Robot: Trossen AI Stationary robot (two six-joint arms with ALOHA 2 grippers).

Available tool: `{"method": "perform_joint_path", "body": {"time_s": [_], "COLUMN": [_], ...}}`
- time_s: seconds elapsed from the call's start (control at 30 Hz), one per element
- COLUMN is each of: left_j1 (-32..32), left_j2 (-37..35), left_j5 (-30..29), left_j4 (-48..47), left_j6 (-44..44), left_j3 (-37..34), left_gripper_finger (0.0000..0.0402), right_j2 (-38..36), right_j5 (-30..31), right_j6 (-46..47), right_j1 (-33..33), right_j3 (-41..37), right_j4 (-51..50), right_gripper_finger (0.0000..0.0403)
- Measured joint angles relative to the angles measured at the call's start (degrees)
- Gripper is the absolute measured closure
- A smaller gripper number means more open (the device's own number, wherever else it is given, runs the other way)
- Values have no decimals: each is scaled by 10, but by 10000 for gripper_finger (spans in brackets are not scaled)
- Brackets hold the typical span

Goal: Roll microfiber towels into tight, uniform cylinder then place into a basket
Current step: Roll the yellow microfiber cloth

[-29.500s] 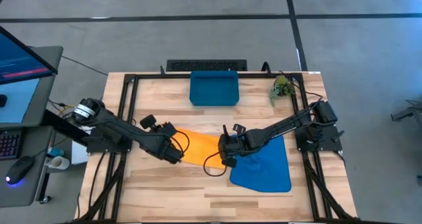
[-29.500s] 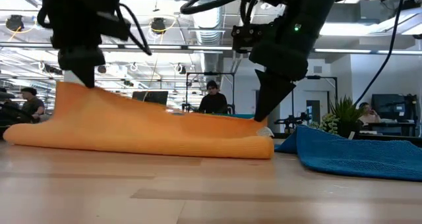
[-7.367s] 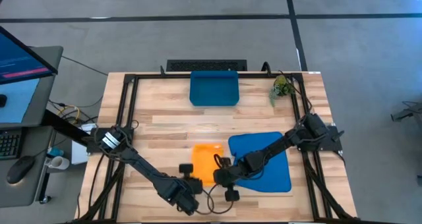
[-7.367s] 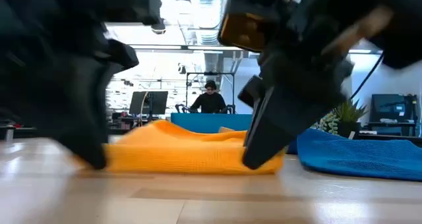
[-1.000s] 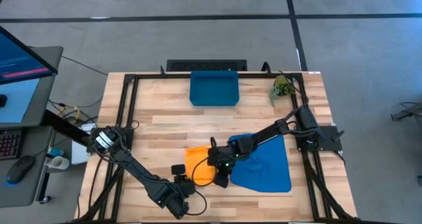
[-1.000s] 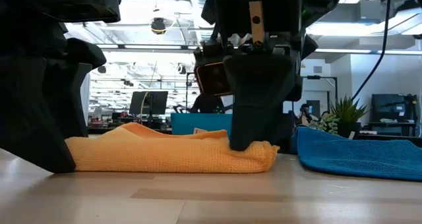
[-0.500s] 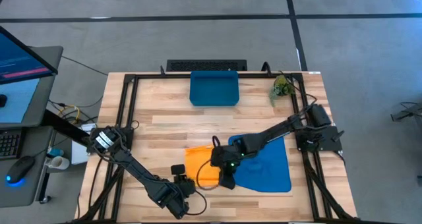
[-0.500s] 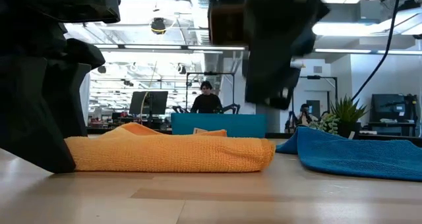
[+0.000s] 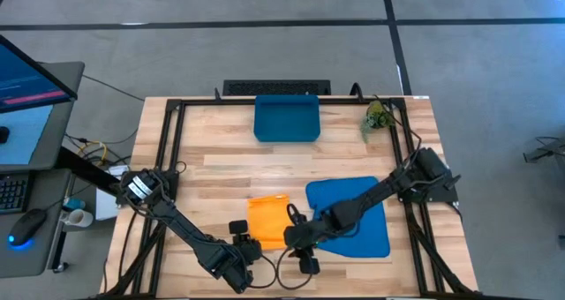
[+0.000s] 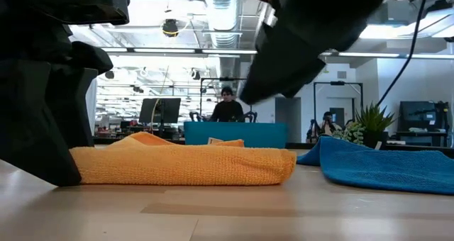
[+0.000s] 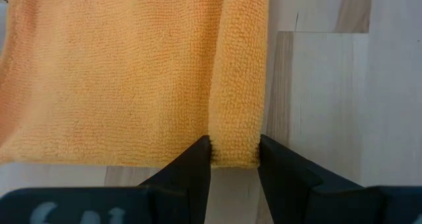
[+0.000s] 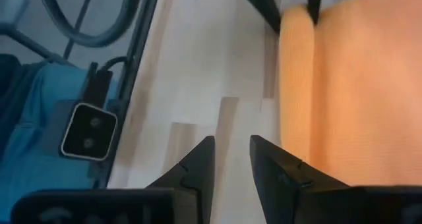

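Observation:
The orange-yellow towel [image 9: 267, 217] lies folded on the table, with a narrow rolled strip [image 11: 241, 66] along its near edge. My left gripper [image 11: 234, 151] is part open around that strip's left end and stands at the towel's left end [image 10: 42, 127] in the low view. My right gripper [image 12: 231, 158] is open near the towel's near right corner [image 9: 298, 240], raised off the table, with only bare wood between its fingers. The blue towel [image 9: 351, 213] lies spread to the right, under the right arm. The dark-blue basket [image 9: 286, 117] stands at the far edge. My left gripper has the left end of the orange towel's rolled near-edge strip [image 11: 237, 135] between its two fingers, one on each side. The fingers come down from above and straddle the strip. The strip and the rest of the towel lie on the table.
A small green plant [image 9: 378, 116] stands at the far right. The black frame rails [image 9: 173, 150] run along the table's left and right sides. Bare wood shows between the basket and the towels. People and desks [image 10: 227, 106] show in the room beyond.
My right gripper has lifted off the orange towel's right end and gone toward the table's near edge, past the towel's near right corner. The towel lies flat on the table, with my left gripper part open around its left end.

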Motion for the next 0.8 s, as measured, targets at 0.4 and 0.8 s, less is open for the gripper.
{"method": "perform_joint_path", "body": {"time_s": [0.4, 0.8], "left_j1": [0, 1], "left_j2": [0, 0], "left_j5": [-1, 2], "left_j4": [0, 2], "left_j6": [0, 0], "left_j3": [0, 0], "left_gripper_finger": [288, 288], "right_j2": [39, 55], "right_j5": [5, 20], "right_j6": [-11, -9], "right_j1": [-2, -22], "right_j3": [0, -1], "right_j4": [44, 39], "right_gripper_finger": [284, 284]}}
